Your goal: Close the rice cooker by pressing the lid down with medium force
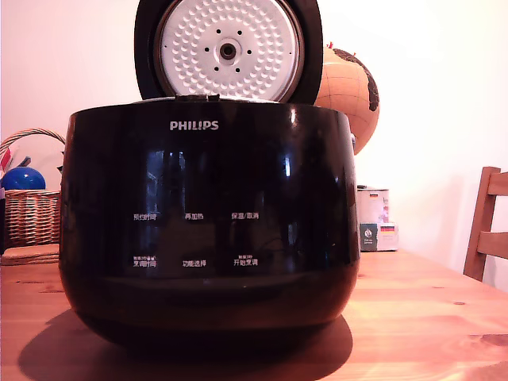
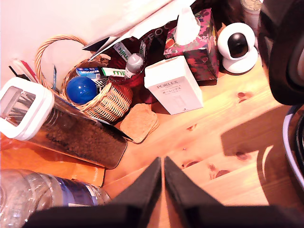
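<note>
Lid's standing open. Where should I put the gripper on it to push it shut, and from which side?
Judging by its pose, contact the lid's black outer dome near the top edge, coming from behind: the dimpled inner plate faces the exterior camera. The gripper looks shut, fit for pressing.

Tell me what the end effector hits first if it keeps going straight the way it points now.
Probably the bare wooden table. In the wrist view the end effector, fingers nearly together, points at open wood; the cork coaster and white Porlex box lie further on. Depth is unclear.
</note>
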You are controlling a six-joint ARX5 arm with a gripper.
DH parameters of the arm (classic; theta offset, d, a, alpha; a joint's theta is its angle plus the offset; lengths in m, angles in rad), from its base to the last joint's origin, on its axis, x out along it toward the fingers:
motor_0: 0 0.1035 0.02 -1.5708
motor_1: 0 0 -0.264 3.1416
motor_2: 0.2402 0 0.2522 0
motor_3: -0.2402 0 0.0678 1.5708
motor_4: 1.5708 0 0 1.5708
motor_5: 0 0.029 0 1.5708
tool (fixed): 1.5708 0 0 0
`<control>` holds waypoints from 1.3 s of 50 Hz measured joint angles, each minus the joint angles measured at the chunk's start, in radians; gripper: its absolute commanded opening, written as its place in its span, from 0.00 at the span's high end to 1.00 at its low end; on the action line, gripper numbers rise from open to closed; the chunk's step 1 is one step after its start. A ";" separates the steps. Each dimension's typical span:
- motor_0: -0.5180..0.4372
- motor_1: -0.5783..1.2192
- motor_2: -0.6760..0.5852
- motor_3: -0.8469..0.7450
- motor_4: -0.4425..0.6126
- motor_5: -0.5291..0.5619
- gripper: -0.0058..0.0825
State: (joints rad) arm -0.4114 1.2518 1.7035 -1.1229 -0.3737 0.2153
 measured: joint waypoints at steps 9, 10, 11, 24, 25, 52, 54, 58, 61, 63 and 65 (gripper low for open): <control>0.000 0.000 0.000 0.052 0.000 0.000 0.96; 0.000 0.000 0.000 0.052 0.000 0.000 0.96; 0.000 0.000 0.000 0.052 0.000 0.000 0.96; 0.000 0.000 0.000 0.057 0.000 0.000 0.96; 0.000 0.000 0.000 0.061 0.000 0.000 0.96; 0.151 0.046 0.007 0.346 0.465 0.001 0.96; 0.166 0.071 0.019 0.347 0.512 0.001 0.96; 0.192 0.133 0.052 0.359 0.592 0.001 0.96; 0.208 0.183 0.075 0.385 0.646 0.001 0.96; 0.216 0.215 0.088 0.398 0.684 0.001 0.96; 0.220 0.244 0.102 0.402 0.721 -0.025 0.96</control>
State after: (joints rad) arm -0.1913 1.4960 1.8057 -0.7208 0.3473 0.1905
